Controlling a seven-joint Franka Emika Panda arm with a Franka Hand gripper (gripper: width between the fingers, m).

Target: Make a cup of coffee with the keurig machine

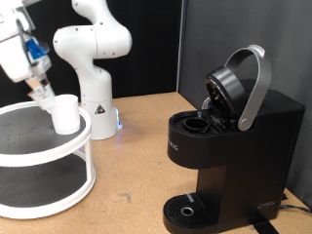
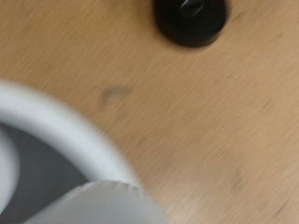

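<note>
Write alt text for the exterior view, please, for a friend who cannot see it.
A white robot arm's hand reaches down beside a small white cup standing on the top tier of a round white two-tier stand at the exterior view's left. At the right, a black Keurig machine sits on the wooden table with its lid raised.

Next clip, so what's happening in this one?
A Franka arm is working at the white two-tier stand on the exterior view's left. Its claw is right beside the small white cup standing on the top tier; a grip isn't visible. The black Keurig sits on the right with its lid up and its drip tray bare.
</note>
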